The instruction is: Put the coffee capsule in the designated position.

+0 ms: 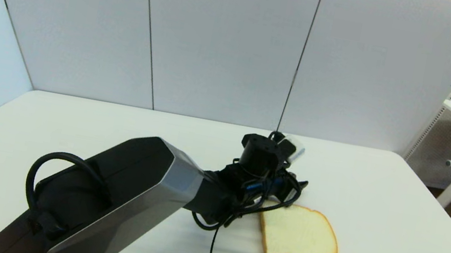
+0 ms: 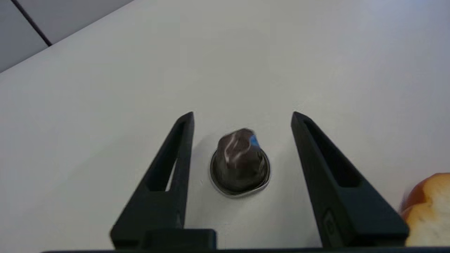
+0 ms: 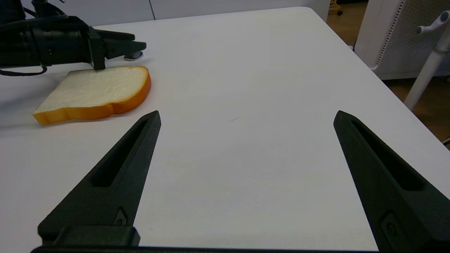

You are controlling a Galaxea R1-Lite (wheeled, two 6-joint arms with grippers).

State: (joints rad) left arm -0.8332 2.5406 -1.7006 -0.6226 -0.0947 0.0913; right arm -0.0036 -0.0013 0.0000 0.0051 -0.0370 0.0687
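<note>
Your left gripper (image 2: 242,119) is spread open with the coffee capsule (image 2: 240,162) standing dome-up right between its fingers, not touching either, mid-frame.

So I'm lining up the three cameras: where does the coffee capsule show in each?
Head view: not visible, hidden behind the left gripper.
Left wrist view: coffee capsule stands on the table between the open fingers, touching neither.
Right wrist view: only its rim peeks out under the left gripper.
Shared landmark: bread slice beside it.
</note>
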